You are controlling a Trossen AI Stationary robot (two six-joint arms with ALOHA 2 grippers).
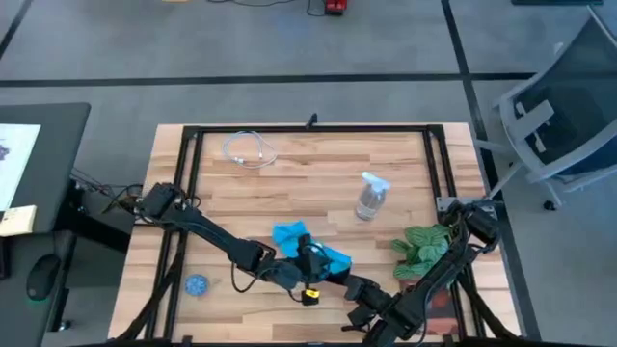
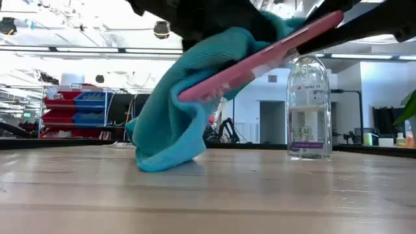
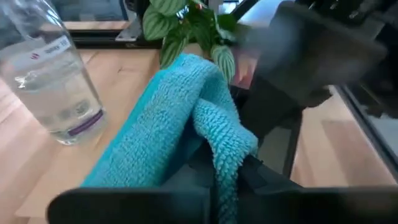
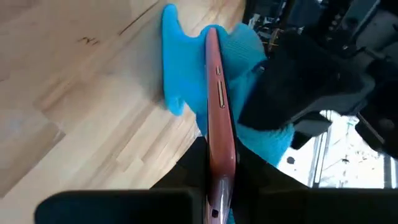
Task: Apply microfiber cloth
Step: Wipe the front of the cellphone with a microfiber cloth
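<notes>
Sky-blue microfiber cloth (image 1: pixel 307 248) at front-centre of wooden table (image 1: pixel 318 178), bunched, one end trailing on wood, other end lifted against pink-edged phone (image 2: pixel 260 57). Pinched in left gripper (image 3: pixel 227 177), fingers closed on fold of fabric. Phone held edge-on, tilted, off table, clamped narrow between fingers of right gripper (image 4: pixel 219 177); cloth pressed on one face of phone, draped behind. Step in hand, judged: wiping phone with cloth. To do well: keep cloth flat on screen face, not bunched; light steady pressure along length; hold phone firm so no slip; avoid dragging loose end under phone. Risk: phone twisting out of narrow clamp if pushed sideways. Outward: clear spray bottle (image 1: pixel 370 196) just behind, upright; green plant (image 1: pixel 421 248) near right arm; small blue disc (image 1: pixel 197 284) front-left; white cable (image 1: pixel 250 149) far back-left.
</notes>
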